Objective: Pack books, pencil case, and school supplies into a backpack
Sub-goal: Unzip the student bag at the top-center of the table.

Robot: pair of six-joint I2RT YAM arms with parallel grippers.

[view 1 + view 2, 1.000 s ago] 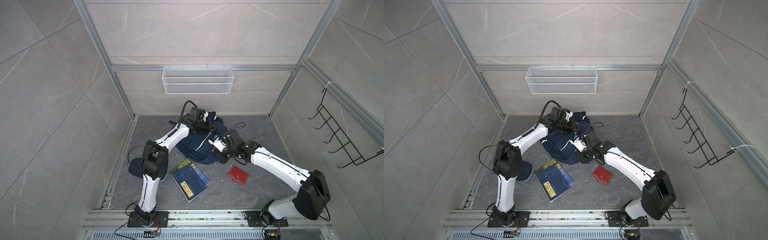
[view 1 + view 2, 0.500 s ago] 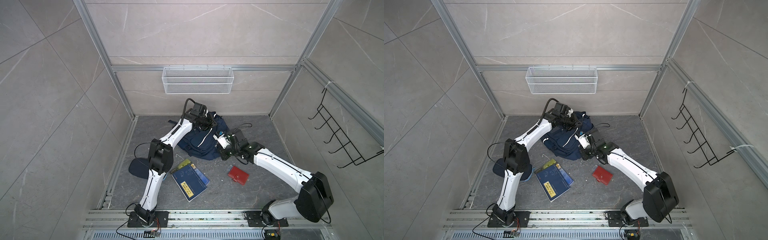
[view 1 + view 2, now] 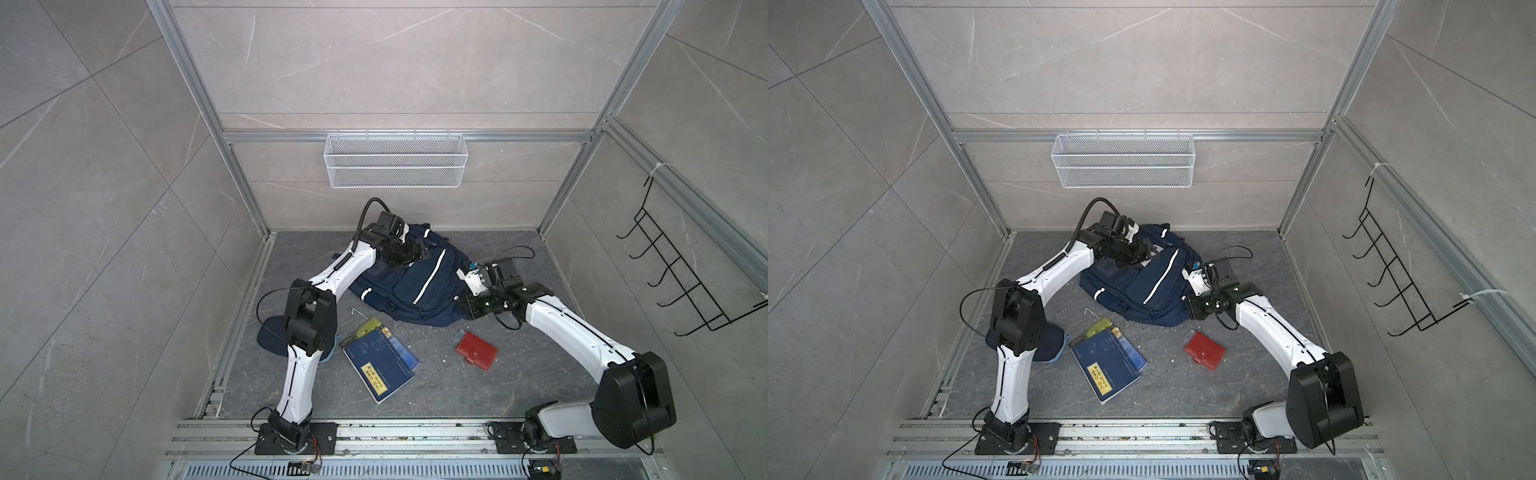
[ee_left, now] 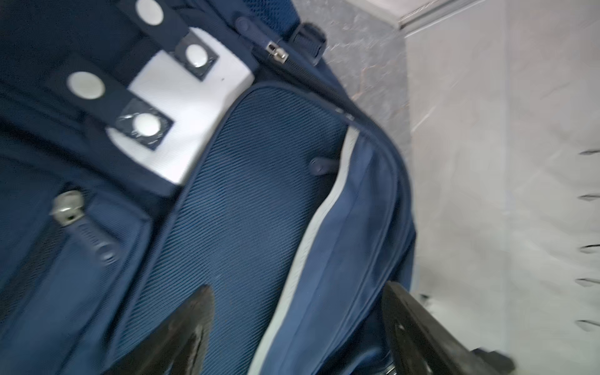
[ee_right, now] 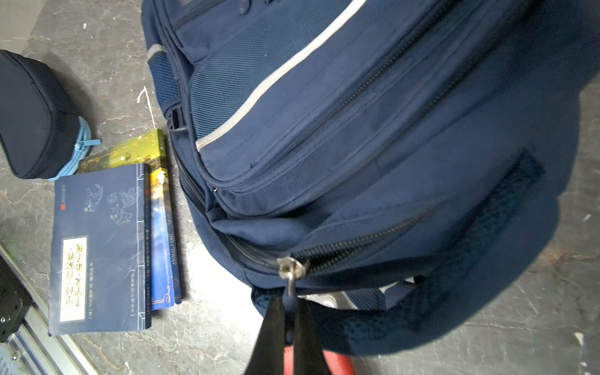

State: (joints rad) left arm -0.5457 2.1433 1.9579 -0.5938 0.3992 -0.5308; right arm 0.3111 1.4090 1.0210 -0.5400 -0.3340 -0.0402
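Note:
The navy backpack [image 3: 415,286] [image 3: 1142,286] lies on the floor near the back wall. My left gripper [image 4: 298,324] [image 3: 419,251] hovers open over its top end, the fingers [image 4: 185,328] wide apart above the white stripe. My right gripper [image 5: 289,321] [image 3: 460,300] is shut on the zipper pull [image 5: 290,282] at the bag's lower right edge. The books, a navy one [image 3: 380,365] [image 5: 97,246] on a yellow-green one [image 3: 361,330], lie in front of the bag. The pencil case [image 5: 35,113] [image 3: 270,338] is half hidden behind my left arm. The red case [image 3: 476,348] lies at the right, with a tiny clear piece [image 3: 460,332] beside it.
A white wire basket [image 3: 395,160] hangs on the back wall and a black hook rack [image 3: 681,282] on the right wall. A small white hook [image 3: 356,311] lies on the floor by the books. An aluminium rail [image 3: 374,432] runs along the front.
My left gripper has opened and let go of the backpack's top. The right gripper, still shut on the zipper pull, has shifted a little to the right.

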